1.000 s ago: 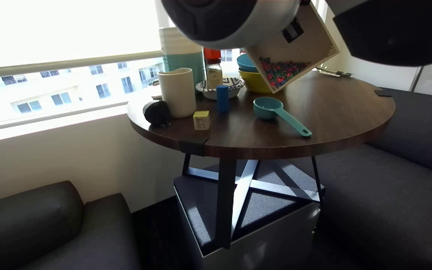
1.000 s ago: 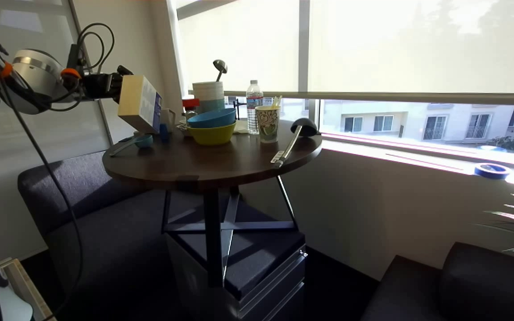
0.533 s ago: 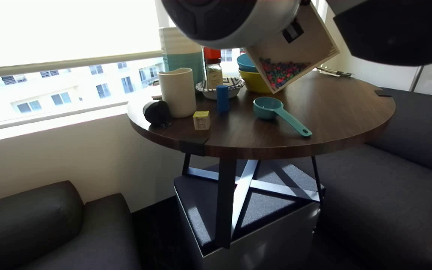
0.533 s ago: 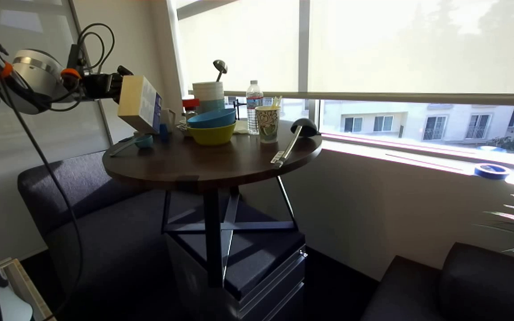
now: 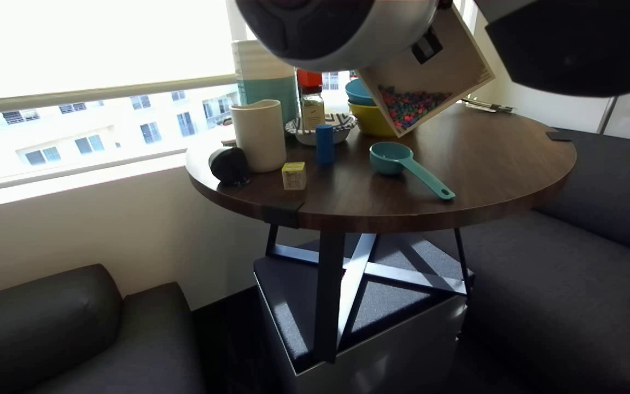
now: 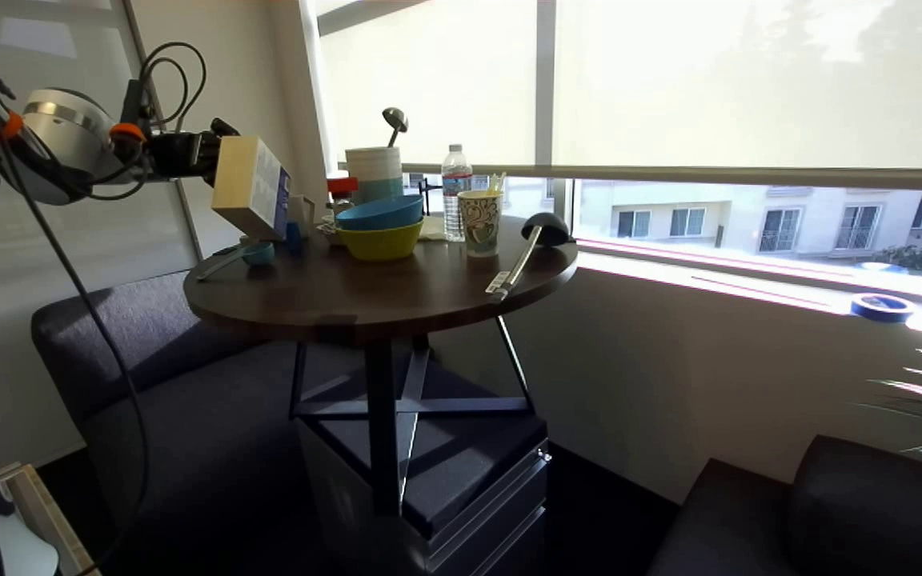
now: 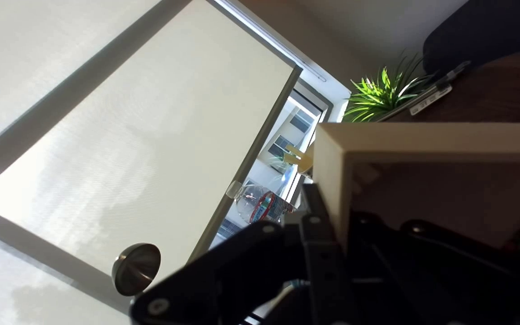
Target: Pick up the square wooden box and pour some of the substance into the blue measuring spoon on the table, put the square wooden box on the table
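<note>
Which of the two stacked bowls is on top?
The blue bowl: it rests, tilted, in the yellow bowl, which itself stands on the table.

Pale shade [image 6: 749, 88] above sunlit window [image 6: 773, 228]

Only legible text: "IKA" on the robot base [image 6: 25, 544], lower left in an exterior view, cut off at the picture's edge. Label [image 6: 457, 182] on water bottle [image 6: 451, 210]: red and blue, wording too small. Ladle [image 6: 527, 250] tag [image 6: 499, 282], jar [image 5: 311, 100] label [image 5: 313, 117], small block [image 5: 294, 177] print: all unreadable.
</note>
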### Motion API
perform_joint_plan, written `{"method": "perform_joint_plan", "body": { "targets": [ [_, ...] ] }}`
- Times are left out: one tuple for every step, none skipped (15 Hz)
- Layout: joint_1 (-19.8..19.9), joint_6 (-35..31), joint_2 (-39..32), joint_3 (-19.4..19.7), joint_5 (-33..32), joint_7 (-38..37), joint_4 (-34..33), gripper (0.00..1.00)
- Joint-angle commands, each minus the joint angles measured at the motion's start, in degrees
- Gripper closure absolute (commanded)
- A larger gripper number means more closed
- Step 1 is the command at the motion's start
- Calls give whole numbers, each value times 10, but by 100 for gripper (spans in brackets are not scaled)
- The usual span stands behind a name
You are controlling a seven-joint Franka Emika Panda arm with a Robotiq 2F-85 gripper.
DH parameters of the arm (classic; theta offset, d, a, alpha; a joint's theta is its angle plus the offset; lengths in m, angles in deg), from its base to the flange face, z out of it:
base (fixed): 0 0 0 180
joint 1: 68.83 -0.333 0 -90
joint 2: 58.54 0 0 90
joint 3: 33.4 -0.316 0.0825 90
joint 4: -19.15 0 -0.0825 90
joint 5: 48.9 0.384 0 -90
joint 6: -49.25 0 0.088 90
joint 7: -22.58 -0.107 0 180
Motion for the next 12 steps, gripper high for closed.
{"method": "perform_joint_plan", "body": {
  "targets": [
    [-1, -14, 17, 1, 2, 12, 6, 98],
    [-1, 13, 8, 2, -7, 14, 4, 98],
    [-2, -1, 14, 1, -7, 16, 9, 98],
    [-2, 2, 11, 1, -8, 11, 5, 98],
    [-2, 4, 11, 2, -10, 16, 8, 98],
    [-2, -6, 14, 1, -9, 11, 9, 98],
    [-2, -7, 14, 1, -6, 12, 8, 98],
    [-2, -10, 14, 1, -6, 10, 8, 98],
    [-1, 4, 10, 2, -11, 14, 8, 98],
    [-1, -19, 16, 2, -1, 9, 7, 98],
    [-1, 15, 6, 3, -16, 15, 7, 98],
    [-1, -10, 13, 3, -4, 12, 6, 98]
  ]
}}
